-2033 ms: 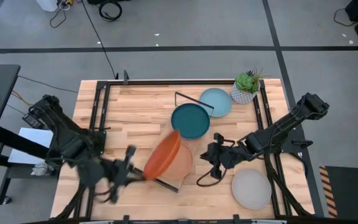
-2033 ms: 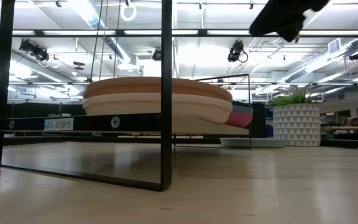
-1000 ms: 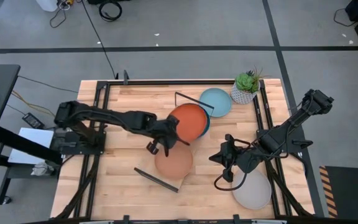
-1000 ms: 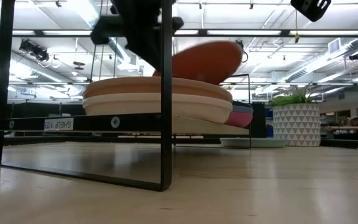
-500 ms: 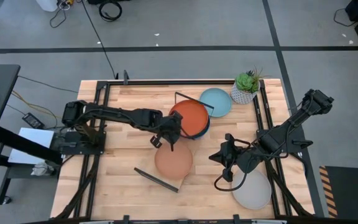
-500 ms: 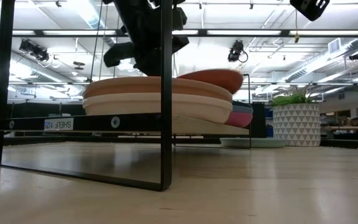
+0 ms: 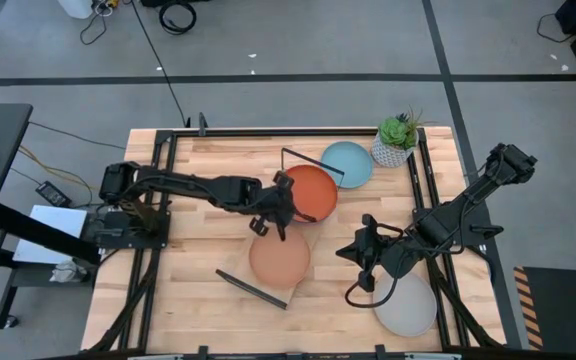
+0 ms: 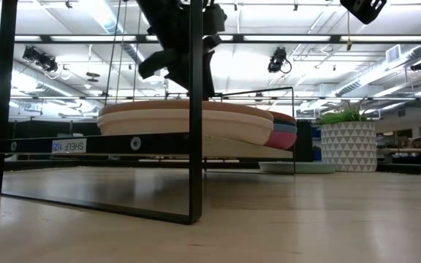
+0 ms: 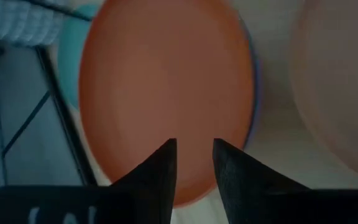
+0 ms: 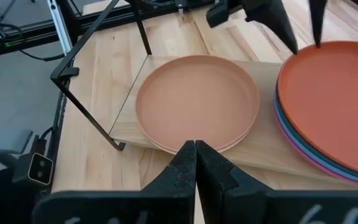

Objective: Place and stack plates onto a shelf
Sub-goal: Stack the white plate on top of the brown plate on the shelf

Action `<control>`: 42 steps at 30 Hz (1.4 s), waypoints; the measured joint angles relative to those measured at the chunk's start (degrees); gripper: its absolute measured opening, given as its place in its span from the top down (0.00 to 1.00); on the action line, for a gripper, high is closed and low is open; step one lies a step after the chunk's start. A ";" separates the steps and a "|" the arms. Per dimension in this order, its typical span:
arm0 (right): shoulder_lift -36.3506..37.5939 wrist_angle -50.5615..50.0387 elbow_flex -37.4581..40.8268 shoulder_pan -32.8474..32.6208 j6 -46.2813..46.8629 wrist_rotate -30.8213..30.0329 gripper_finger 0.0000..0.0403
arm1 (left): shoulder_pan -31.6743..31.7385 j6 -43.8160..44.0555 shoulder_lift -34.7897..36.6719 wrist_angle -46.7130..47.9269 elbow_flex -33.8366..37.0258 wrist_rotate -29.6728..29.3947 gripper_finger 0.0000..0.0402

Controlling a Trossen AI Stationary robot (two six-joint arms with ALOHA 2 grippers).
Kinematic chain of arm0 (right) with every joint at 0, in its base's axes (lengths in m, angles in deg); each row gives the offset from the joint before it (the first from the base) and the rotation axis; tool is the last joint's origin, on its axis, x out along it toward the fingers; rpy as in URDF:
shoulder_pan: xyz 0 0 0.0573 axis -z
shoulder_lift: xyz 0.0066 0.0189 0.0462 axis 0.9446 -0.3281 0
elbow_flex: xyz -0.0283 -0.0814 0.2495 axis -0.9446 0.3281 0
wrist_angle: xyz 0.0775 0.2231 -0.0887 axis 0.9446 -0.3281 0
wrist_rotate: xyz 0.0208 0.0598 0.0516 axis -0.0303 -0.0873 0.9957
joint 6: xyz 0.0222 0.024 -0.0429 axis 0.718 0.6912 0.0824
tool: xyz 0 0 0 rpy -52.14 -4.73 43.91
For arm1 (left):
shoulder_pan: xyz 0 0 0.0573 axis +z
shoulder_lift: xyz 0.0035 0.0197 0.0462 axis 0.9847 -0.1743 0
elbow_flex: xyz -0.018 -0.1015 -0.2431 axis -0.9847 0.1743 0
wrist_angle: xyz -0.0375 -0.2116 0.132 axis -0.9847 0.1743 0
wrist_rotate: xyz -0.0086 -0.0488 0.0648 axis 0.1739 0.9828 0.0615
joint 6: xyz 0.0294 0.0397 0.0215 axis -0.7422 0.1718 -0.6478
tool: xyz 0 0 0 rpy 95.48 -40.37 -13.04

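Note:
The orange plate [image 7: 306, 193] lies flat on top of the far stack on the shelf [image 10: 126, 121], with blue and magenta rims [image 10: 316, 155] showing under it. The salmon plate [image 7: 279, 257] sits on the shelf's near part, on a cream plate [image 8: 188, 124]. My left gripper [image 9: 194, 149] is open just above the orange plate's [image 9: 166, 93] near rim and touches nothing. My right gripper [image 10: 196, 146] is shut and empty, hovering to the right of the shelf. The light blue plate [image 7: 347, 164] and the grey plate [image 7: 405, 304] rest flat on the table.
A white potted plant [image 7: 396, 140] stands at the far right of the table, beside the light blue plate. The shelf's black end brackets [image 7: 251, 288] [image 8: 194, 109] rise above the plank. Black frame rails [image 7: 163, 190] run along both table sides. Bare wood lies left of the shelf.
My left gripper held the orange plate tilted over the shelf's far stack and brought it down. The plate went from tilted to lying flat on that stack, covering the dark teal plate. The left gripper now stands a little above it. The right arm kept still.

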 joint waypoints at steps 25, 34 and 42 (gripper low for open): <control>-1.12 -3.15 7.93 4.08 4.07 25.84 0.97 | -12.12 24.05 18.09 3.18 5.36 16.56 0.88; -7.15 -20.10 7.95 2.85 4.50 41.22 0.97 | -11.63 21.44 19.15 -3.78 13.33 14.13 0.88; -13.28 -22.54 7.45 2.54 -0.62 43.11 0.91 | -10.64 19.81 19.45 -6.52 13.55 13.60 0.88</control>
